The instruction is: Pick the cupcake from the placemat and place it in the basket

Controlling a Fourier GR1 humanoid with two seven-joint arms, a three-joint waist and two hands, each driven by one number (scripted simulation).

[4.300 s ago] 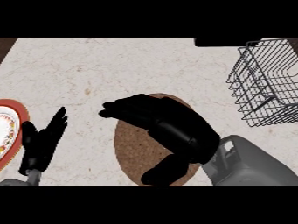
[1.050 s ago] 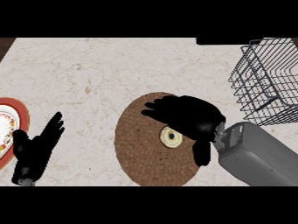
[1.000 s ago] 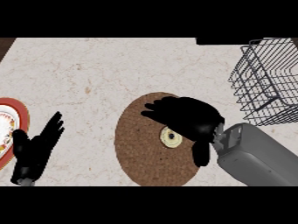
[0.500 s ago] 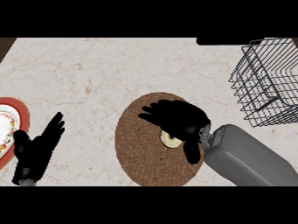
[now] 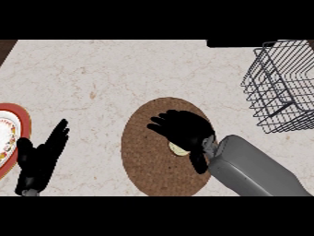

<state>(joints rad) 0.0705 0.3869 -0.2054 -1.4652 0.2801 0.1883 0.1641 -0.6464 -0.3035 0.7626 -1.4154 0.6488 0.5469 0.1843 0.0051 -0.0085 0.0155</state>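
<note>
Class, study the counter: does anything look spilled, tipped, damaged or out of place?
Nothing stands out. The basket sits upright at the right, the placemat lies flat, and the plate rests at the left edge. The cupcake is mostly hidden under the right hand.

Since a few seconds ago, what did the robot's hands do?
The right hand moved down over the cupcake on the placemat and now covers most of it, fingers still open over it. The left hand, plate and basket stayed put.
</note>
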